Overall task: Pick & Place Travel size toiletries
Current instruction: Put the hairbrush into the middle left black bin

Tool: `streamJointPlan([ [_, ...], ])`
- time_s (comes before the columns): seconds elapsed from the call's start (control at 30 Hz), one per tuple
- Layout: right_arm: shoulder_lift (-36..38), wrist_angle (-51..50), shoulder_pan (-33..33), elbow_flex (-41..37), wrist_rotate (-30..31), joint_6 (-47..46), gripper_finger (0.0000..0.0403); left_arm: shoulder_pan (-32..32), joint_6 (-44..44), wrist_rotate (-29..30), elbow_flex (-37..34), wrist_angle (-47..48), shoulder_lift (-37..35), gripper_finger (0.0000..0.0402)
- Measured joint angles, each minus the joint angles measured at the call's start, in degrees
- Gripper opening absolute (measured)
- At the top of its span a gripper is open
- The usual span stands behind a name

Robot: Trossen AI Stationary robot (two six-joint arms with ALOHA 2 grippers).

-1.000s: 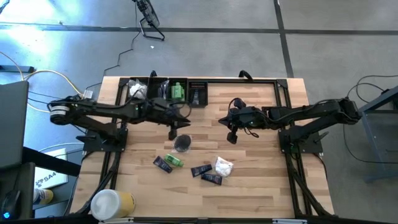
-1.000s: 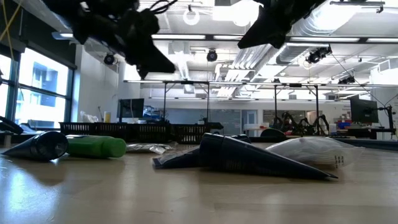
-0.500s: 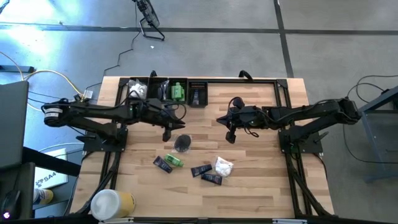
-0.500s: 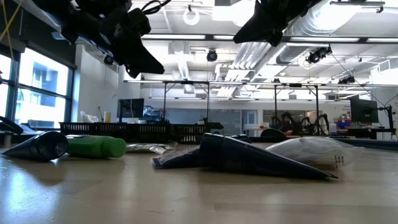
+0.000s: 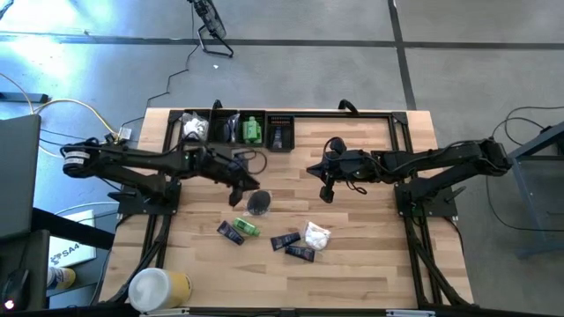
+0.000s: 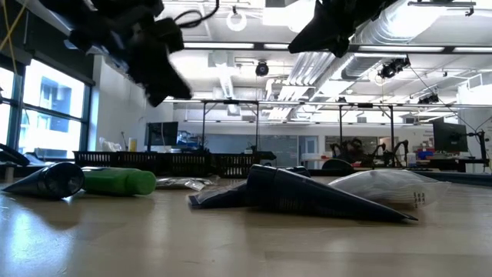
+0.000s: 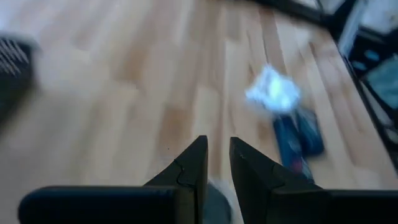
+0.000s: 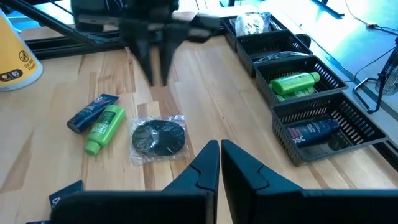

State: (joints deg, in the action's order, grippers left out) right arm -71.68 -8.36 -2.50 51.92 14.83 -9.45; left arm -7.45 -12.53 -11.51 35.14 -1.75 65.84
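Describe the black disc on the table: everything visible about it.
The disc is round, flat and matte black, sealed in a clear, crinkled plastic wrapper. It lies flat on the wooden table, apart from the green bottle beside it. Nothing touches it; the left tool hangs nearby, holding nothing.

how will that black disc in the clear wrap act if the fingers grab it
The disc lies flat and round, so it probably won't roll. Its clear wrap sticks out past the edge and looks crinkled, so it may flex or slip if pinched there. It looks thin against the table, so likely light and hard to get under.
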Motion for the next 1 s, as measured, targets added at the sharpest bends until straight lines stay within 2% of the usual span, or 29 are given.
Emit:
streamJointPlan([
  [0.2, 0.0, 0.0, 0.0, 0.0, 0.0, 0.5, 0.0011, 4.5, -9.1, -1.1, 0.0, 13.1, 0.0, 0.0064],
  [0.3, 0.0, 0.0, 0.0, 0.0, 0.0, 0.7, 0.0011, 6.5, -12.6, 0.2, 0.0, 16.5, 0.0, 0.0064],
  [0.5, 0.0, -0.2, 0.0, 0.0, 0.0, 2.1, 0.0011, 8.7, -14.8, 6.0, 0.0, 16.8, 0.0, 0.0064],
  [1.0, 0.0, -0.9, 0.0, 0.0, 0.2, 3.7, 0.0011, 8.6, -11.3, 8.3, 0.0, 14.3, 0.0, 0.0064],
])
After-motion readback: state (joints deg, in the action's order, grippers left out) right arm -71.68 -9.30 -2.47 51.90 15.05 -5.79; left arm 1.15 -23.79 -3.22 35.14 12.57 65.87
